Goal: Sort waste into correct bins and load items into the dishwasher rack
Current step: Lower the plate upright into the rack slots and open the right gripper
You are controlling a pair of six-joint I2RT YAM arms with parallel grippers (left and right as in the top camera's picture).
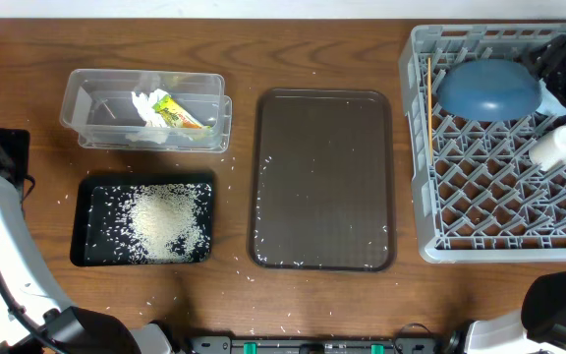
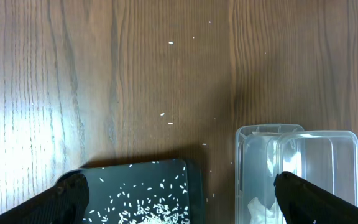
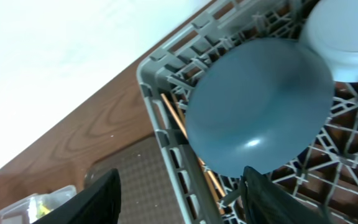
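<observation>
Here, my left gripper hangs above the table with its two fingers spread wide and nothing between them.

Left wrist view: below the fingers lies one end of the black tray, speckled with rice. Near it, but apart from it, is one end of the clear tub.

Overhead view: the clear tub sits just behind the black tray and holds the crumpled yellow-green wrapper with its white paper. The rice lies heaped in the black tray. Stray grains dot the wood around it and the brown serving tray, which lies between the two bins and the rack.

My right gripper hovers over the back of the rack, likewise wide open and holding nothing.

Right wrist view: the dark blue bowl rests in the rack with its rounded outside toward the camera. The light blue bowl is just beside it; I cannot tell whether they touch. The chopsticks lie along the rack wall that faces the serving tray, beside the dark blue bowl. The white cup lies on its side on the lattice floor, apart from the dark blue bowl.
</observation>
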